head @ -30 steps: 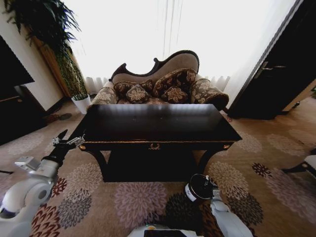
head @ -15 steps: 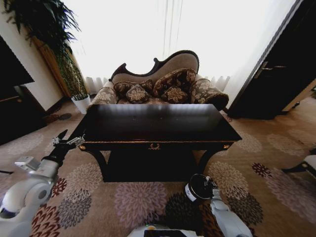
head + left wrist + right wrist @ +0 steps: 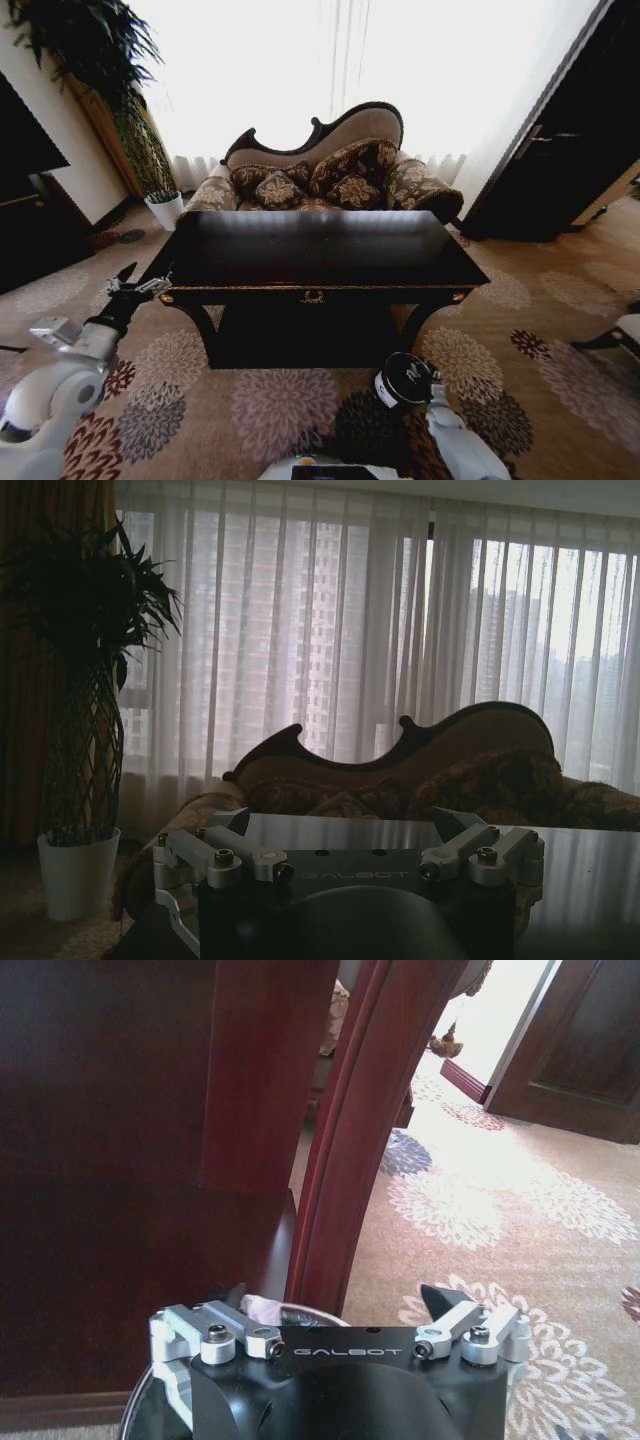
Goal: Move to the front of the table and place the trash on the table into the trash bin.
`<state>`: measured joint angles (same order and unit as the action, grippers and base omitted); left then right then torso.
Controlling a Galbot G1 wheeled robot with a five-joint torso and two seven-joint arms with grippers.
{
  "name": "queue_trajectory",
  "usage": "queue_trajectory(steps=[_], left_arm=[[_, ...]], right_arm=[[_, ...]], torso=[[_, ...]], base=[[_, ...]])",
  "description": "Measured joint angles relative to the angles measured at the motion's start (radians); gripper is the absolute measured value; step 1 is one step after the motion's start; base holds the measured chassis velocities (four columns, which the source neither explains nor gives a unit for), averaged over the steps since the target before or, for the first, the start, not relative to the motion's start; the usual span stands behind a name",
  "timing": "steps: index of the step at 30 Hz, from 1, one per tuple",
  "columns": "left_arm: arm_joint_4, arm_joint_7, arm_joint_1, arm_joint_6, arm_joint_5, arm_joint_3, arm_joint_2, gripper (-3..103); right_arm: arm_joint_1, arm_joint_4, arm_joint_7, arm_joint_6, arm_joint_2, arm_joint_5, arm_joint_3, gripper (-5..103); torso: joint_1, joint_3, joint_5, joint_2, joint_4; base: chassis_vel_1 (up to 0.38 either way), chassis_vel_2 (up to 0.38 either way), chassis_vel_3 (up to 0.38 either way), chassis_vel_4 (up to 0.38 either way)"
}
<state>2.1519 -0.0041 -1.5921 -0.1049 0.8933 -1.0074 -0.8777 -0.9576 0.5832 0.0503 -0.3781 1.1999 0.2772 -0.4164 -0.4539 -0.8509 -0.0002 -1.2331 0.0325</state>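
Trash released, left gripper [image 3: 137, 283] open beside table [image 3: 310, 252], right gripper [image 3: 340, 1305] open above trash bin [image 3: 405, 378]

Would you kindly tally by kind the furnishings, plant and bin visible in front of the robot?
Dark glossy wooden table: 1
Curved-back upholstered sofa: 1
Tall green plant in white pot: 1
Small round dark trash bin: 1
Total: 4
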Motion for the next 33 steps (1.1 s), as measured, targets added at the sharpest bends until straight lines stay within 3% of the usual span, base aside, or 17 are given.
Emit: queue_trajectory(steps=[5,6,7,8,9,12,17,28,32,33], left_arm=[[0.0,0.0,0.0,0.0,0.0,0.0,0.0,100],[0.0,0.0,0.0,0.0,0.0,0.0,0.0,100],[0.0,0.0,0.0,0.0,0.0,0.0,0.0,100],[0.0,0.0,0.0,0.0,0.0,0.0,0.0,100],[0.0,0.0,0.0,0.0,0.0,0.0,0.0,100],[0.0,0.0,0.0,0.0,0.0,0.0,0.0,100],[0.0,0.0,0.0,0.0,0.0,0.0,0.0,100],[0.0,0.0,0.0,0.0,0.0,0.0,0.0,100],[0.0,0.0,0.0,0.0,0.0,0.0,0.0,100],[0.0,0.0,0.0,0.0,0.0,0.0,0.0,100]], right_arm=[[-0.005,0.029,0.0,0.06,0.001,0.046,0.007,100],[-0.015,0.051,-0.002,0.096,0.002,0.088,0.011,100],[-0.054,0.141,-0.003,0.241,0.006,0.238,0.026,100],[-0.062,0.171,-0.001,0.299,0.01,0.3,0.028,100],[-0.056,0.172,0.001,0.311,0.012,0.327,0.028,100],[-0.04,0.151,0.001,0.312,0.01,0.342,0.024,100],[-0.022,0.125,0.001,0.321,0.002,0.434,0.026,100],[-0.039,0.15,-0.002,0.228,0.011,0.319,0.022,100],[-0.153,0.277,-0.038,0.119,0.024,0.24,0.001,100],[-0.153,0.277,-0.038,0.119,0.024,0.24,0.001,100]], torso=[[0.0,0.0,-0.0004,0.0,-0.0001],[0.0,0.0,-0.0007,0.0,-0.0002],[0.0,0.0,0.0001,0.0,0.0003],[0.0,0.0,0.0014,0.0,0.0006],[0.0,0.0,0.0011,0.0,0.0005],[0.0,0.0,-0.0009,0.0,-0.0004],[0.0,0.0,0.0,0.0,0.0004],[0.0,0.0,0.0,0.0,0.0],[0.0,0.0,0.0001,0.0,-0.0003],[0.0,0.0,0.0001,0.0,-0.0003]], base=[[0.0,0.0,0.0,0.0],[0.0,0.0,0.0,0.0],[0.0,0.0,0.0,0.0],[0.0,0.0,0.0,0.0],[0.0,0.0,0.0,0.0],[0.0,0.0,0.0,0.0],[0.0,0.0,0.0,0.0],[0.0,0.0,0.0,0.0],[0.0,0.0,0.0,0.0],[0.0,0.0,0.0,0.0]])
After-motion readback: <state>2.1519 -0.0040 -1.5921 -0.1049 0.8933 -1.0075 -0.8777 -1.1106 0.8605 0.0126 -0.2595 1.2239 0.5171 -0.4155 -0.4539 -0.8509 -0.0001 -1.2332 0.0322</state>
